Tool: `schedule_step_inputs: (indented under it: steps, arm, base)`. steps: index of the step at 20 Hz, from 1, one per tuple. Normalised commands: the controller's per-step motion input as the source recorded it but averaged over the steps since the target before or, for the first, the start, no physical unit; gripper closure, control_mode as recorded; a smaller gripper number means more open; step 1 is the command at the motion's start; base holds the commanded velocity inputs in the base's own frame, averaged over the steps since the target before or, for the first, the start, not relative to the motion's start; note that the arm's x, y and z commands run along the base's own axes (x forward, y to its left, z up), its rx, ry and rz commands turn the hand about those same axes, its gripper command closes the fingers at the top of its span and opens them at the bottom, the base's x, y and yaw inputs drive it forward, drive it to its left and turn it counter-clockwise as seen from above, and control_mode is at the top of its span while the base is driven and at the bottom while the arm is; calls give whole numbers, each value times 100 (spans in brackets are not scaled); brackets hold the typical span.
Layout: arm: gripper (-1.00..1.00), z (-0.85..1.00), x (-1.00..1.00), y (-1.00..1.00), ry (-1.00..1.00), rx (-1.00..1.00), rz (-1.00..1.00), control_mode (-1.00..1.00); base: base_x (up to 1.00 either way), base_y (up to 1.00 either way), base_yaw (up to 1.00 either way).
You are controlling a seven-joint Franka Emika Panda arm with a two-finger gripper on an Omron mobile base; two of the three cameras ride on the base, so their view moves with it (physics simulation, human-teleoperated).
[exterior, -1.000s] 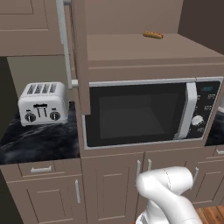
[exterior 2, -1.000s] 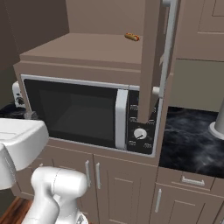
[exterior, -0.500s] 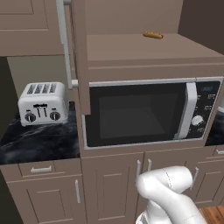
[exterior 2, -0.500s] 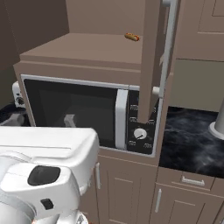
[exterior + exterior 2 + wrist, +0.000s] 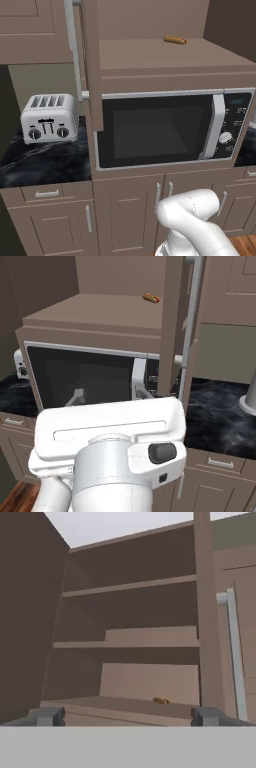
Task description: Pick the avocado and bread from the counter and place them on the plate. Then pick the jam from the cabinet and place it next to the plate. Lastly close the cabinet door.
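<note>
My gripper (image 5: 107,396) is open and empty, its two fingers pointing up in front of the microwave door. In the hand view the gripper (image 5: 127,717) looks up into the open cabinet (image 5: 130,637), whose shelves look bare except for a small orange-brown oblong thing (image 5: 160,701) on the bottom board. The cabinet door (image 5: 92,65) stands open, edge-on, with its long silver handle (image 5: 72,45). It also stands at the right of my hand (image 5: 172,321). The black counter (image 5: 45,160) runs either side of the microwave. The avocado, bread, plate and jam are out of view.
A white toaster (image 5: 49,117) sits on the counter left of the microwave (image 5: 165,127), which is built in under the cabinet. A grey round holder base (image 5: 248,401) stands on the counter at the far right. Brown drawers and doors lie below.
In the right base view my arm has swung to the right: the hand now looms large before the camera with its fingers raised in front of the microwave. The jaws stay open.
</note>
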Motion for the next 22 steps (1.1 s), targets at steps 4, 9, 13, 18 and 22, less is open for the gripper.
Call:
schedule_step_inputs:
  steps: [4, 9, 13, 18, 22]
  arm:
    - [-100, -48, 61, -40, 0, 0, 17, -100]
    - [-100, -28, 52, -64, -2, 1, 15, -100]
    - [-100, -22, 56, -63, -2, 0, 12, -100]
    - [-100, -22, 61, -53, 0, 0, 10, -100]
    - [-100, -25, 64, -47, 0, 0, 9, -100]
  base:
    - [0, 0, 0]
    - [0, 0, 0]
    - [0, 0, 0]
    - [0, 0, 0]
    - [0, 0, 0]
